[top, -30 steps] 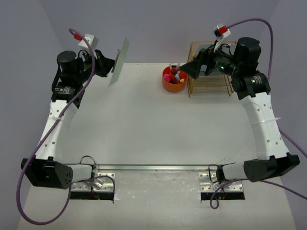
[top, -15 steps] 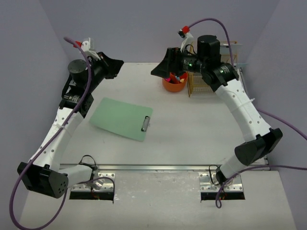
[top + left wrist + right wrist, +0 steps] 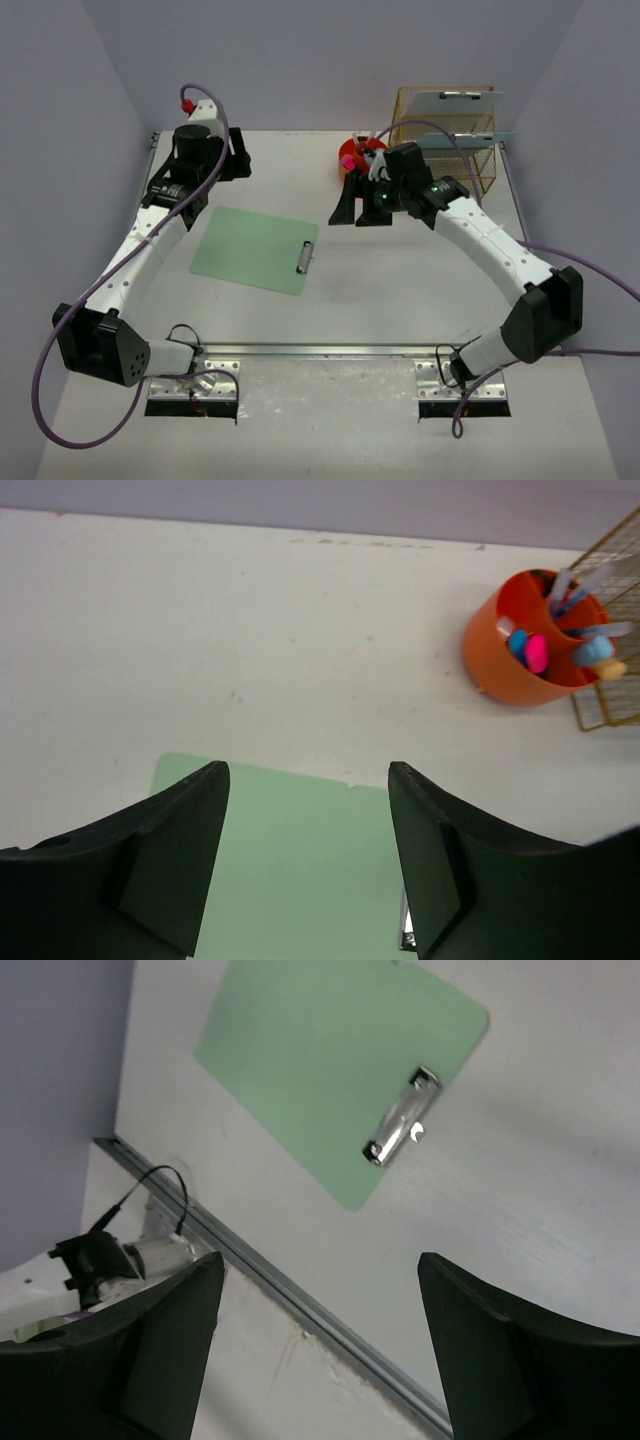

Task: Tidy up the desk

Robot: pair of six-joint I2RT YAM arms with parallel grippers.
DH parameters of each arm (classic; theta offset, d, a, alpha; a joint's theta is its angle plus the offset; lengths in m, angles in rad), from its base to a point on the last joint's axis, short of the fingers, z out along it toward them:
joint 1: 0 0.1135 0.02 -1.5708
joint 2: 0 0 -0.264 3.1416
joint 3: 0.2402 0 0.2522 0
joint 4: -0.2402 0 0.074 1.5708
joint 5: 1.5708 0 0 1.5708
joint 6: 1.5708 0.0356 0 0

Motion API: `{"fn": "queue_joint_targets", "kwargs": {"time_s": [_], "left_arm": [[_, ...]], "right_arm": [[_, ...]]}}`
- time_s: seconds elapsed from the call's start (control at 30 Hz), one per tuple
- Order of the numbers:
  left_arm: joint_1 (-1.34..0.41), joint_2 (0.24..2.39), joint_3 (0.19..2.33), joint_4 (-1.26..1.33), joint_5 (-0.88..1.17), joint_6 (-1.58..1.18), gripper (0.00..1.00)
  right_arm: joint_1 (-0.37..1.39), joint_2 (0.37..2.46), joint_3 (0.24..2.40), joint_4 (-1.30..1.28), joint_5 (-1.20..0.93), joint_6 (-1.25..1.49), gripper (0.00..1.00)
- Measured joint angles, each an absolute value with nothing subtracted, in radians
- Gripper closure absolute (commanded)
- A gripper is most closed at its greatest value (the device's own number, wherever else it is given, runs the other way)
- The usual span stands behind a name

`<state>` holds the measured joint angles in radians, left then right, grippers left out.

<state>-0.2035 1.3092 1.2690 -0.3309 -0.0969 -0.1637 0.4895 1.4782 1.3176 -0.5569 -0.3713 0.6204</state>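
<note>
A green clipboard [image 3: 250, 247] lies flat on the white desk [image 3: 410, 290], left of centre, with its metal clip [image 3: 305, 257] toward the right. My left gripper [image 3: 238, 165] hovers open behind the board's far edge and holds nothing. In the left wrist view the green clipboard [image 3: 300, 870] shows between and below the spread fingers of the left gripper [image 3: 307, 775]. My right gripper [image 3: 355, 212] hangs open and empty over the desk's middle, right of the clip. Its wrist view looks past the open right gripper [image 3: 322, 1260] at the green clipboard [image 3: 330, 1060].
An orange cup [image 3: 349, 158] of pens stands at the back, partly behind the right arm, and appears as the orange cup [image 3: 515, 645] in the left wrist view. A gold wire rack [image 3: 470, 165] at the back right holds two pale clipboards [image 3: 455, 97]. A metal rail [image 3: 320, 350] lines the front edge.
The green clipboard, held upright by the left gripper a second ago, now lies flat on the desk and the left gripper has opened. The right arm swung from the rack to the desk's middle.
</note>
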Motion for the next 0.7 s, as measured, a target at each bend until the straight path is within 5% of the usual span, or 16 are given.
{"fn": "queue_joint_targets", "kwargs": {"time_s": [0.3, 0.7], "left_arm": [[-0.204, 1.268, 1.142, -0.38, -0.28, -0.186, 0.45], [-0.182, 1.122, 0.948, -0.328, -0.343, -0.245, 0.36]], "right_arm": [[0.632, 1.796, 1.369, -0.645, -0.225, 0.762, 0.25], [0.749, 2.145, 1.683, -0.722, -0.076, 0.836, 0.27]]}}
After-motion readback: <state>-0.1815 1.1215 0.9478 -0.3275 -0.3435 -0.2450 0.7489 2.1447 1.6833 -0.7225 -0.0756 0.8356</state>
